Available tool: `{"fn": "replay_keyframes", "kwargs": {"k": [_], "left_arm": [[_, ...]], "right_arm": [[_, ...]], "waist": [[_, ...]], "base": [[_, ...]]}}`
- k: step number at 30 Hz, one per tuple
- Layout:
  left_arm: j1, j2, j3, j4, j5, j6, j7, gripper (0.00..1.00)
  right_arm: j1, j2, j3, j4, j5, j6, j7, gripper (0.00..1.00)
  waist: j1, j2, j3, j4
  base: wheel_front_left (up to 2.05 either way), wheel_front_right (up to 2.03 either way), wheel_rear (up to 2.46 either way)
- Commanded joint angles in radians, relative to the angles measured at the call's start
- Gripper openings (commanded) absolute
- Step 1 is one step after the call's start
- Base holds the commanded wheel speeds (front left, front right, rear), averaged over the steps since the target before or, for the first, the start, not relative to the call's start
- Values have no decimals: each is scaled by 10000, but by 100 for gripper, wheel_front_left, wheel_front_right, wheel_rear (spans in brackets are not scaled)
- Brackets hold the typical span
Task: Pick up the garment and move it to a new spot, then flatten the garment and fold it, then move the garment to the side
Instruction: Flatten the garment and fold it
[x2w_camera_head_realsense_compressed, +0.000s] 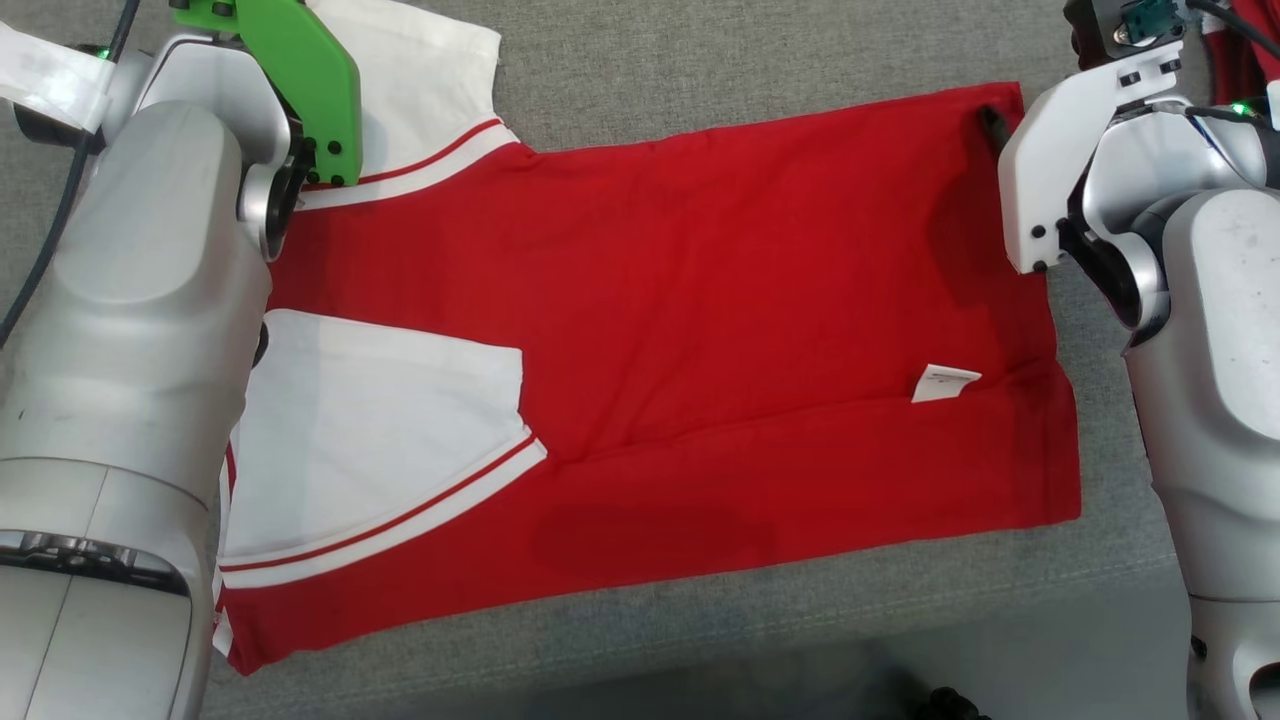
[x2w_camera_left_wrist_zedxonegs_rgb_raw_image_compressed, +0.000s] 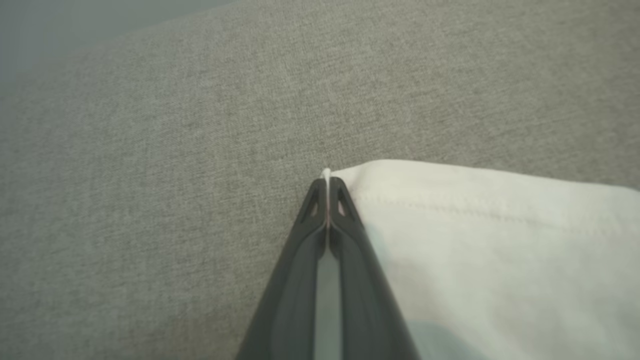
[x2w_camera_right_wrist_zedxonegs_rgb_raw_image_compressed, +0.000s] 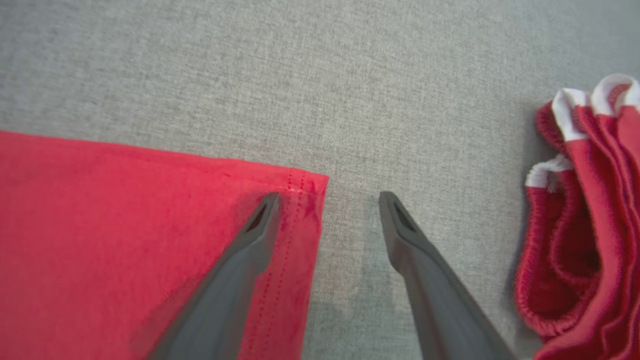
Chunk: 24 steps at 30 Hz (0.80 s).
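**Item:** red T-shirt (x2w_camera_head_realsense_compressed: 700, 300) with white sleeves, red-striped where they join the body.
**Location:** spread flat on a grey fabric-covered surface (x2w_camera_head_realsense_compressed: 700, 60), neck end toward the robot's left, hem toward its right. A white label (x2w_camera_head_realsense_compressed: 943, 382) shows near the hem.
**Near sleeve** (x2w_camera_head_realsense_compressed: 380, 430): lies over the red body, apparently turned in along a long crease.
**Far sleeve** (x2w_camera_left_wrist_zedxonegs_rgb_raw_image_compressed: 475, 240): flat; its corner is pinched.
**Left pincer** (x2w_camera_left_wrist_zedxonegs_rgb_raw_image_compressed: 327, 192): fingers pressed together on that sleeve corner, a sliver of white cloth between the tips.
**Right pincer** (x2w_camera_right_wrist_zedxonegs_rgb_raw_image_compressed: 330, 200): spread wide, holding nothing. One finger rests over the far hem corner (x2w_camera_right_wrist_zedxonegs_rgb_raw_image_compressed: 305, 190), the other over bare fabric just beside it.
**Also present:** a bunched red garment with white trim (x2w_camera_right_wrist_zedxonegs_rgb_raw_image_compressed: 585, 240), well apart on the right.
**Progress (judged):** relocating and flattening look done, and the near-side fold seems made. The far-side fold is being set up, awaiting the right grip. Further folds and the move aside remain.
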Motion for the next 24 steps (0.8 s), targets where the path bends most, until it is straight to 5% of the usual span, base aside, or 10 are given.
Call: {"fn": "replay_keyframes", "kwargs": {"k": [1,7,9,13,15,17,24], "left_arm": [[212,-11,-54,216,-95,-37,66,0],[134,-125,-108,443,-175,-70,-73,0],[87,-130,-127,494,-165,-79,-103,0],[-13,-130,-174,609,-190,-87,-196,0],[-61,-124,-192,662,-210,-89,-231,0],[-90,-123,-202,707,-227,-95,-273,0],[-158,-181,-89,631,-370,11,-885,0]], "right_arm": [[-116,-86,38,43,55,-8,58,100],[-231,-145,149,366,342,-8,241,100],[-213,-143,186,497,378,-7,297,66],[-171,-182,219,713,492,-11,269,43],[-162,-211,223,810,493,-13,312,13],[-165,-239,219,834,496,-16,278,0],[-18,-274,304,583,636,-15,-125,0]], "waist": [[0,0,12,29],[0,0,49,143],[0,0,70,174],[0,0,99,217],[0,0,114,221],[0,0,122,216],[0,0,-66,207]], "base": [[0,0,0],[0,0,0],[0,0,0],[0,0,0],[0,0,0],[0,0,0],[0,0,0]]}}
